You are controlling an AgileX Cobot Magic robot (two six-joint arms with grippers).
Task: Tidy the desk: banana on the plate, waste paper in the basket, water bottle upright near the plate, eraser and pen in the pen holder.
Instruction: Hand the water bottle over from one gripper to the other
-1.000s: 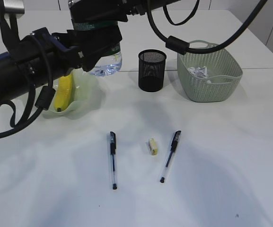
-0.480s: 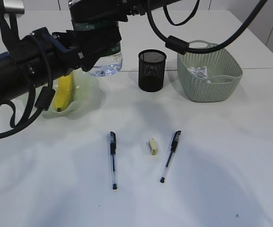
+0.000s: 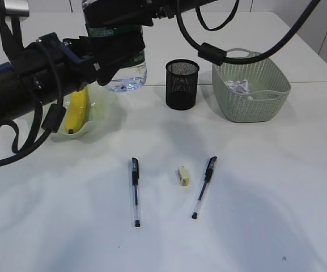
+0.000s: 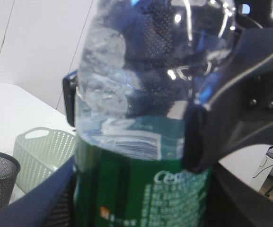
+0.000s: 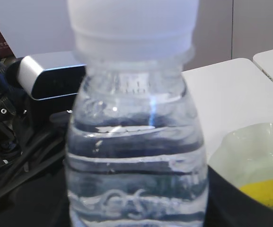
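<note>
Holding, left side: my left fingers [image 4: 240, 109] sit on either side of the water bottle [image 4: 141, 118] at its green label. They have drawn in over the last second. I cannot tell if they pinch it firmly yet.
Plate: the banana [image 3: 76, 110] lies in the plate [image 3: 103, 116]; that part looks done.
Bottle: upright, held well above the counter, cap up [image 5: 131, 28]. It has not visibly shifted. Its base does not touch the counter [image 3: 265, 198].
Right side grip: my right fingers [image 5: 235, 208] are clamped on the bottle's clear upper body, unchanged.
Meaning: likely a handover; the release is not yet done.
Loose items: left pen [image 3: 135, 191], eraser [image 3: 183, 175] and right pen [image 3: 203, 187] lie on the counter, apart.
Pen holder: [image 3: 182, 85] upright, waiting to receive them.
Basket: [image 3: 251, 93] waste paper [image 3: 240, 86] is inside.
</note>
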